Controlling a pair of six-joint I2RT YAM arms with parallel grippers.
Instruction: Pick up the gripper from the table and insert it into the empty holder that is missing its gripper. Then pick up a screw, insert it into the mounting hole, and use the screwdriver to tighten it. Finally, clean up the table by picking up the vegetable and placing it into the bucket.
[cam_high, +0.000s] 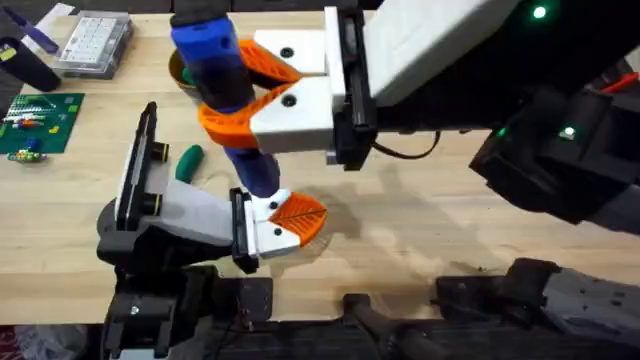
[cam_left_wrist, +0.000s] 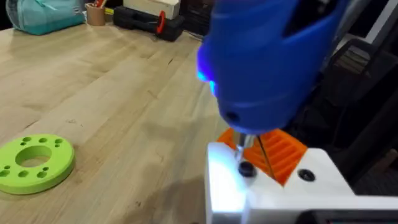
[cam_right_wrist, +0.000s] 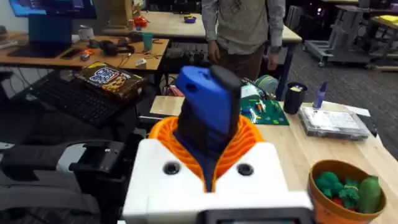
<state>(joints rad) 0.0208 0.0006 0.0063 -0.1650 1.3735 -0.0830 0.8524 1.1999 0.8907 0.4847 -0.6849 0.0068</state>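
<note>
Tightening is the step in hand: above the table the screwdriver (cam_high: 228, 95), pinched in the right gripper (cam_high: 262, 92), needs steady downward pressure on the screw (cam_left_wrist: 245, 168), while the vegetable (cam_high: 188, 162) waits farther left.

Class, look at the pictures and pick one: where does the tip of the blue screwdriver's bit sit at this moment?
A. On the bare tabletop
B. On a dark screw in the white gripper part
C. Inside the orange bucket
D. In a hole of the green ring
B: in the left wrist view the screwdriver stands upright with its silver bit on a dark screw in the white gripper part.
</note>
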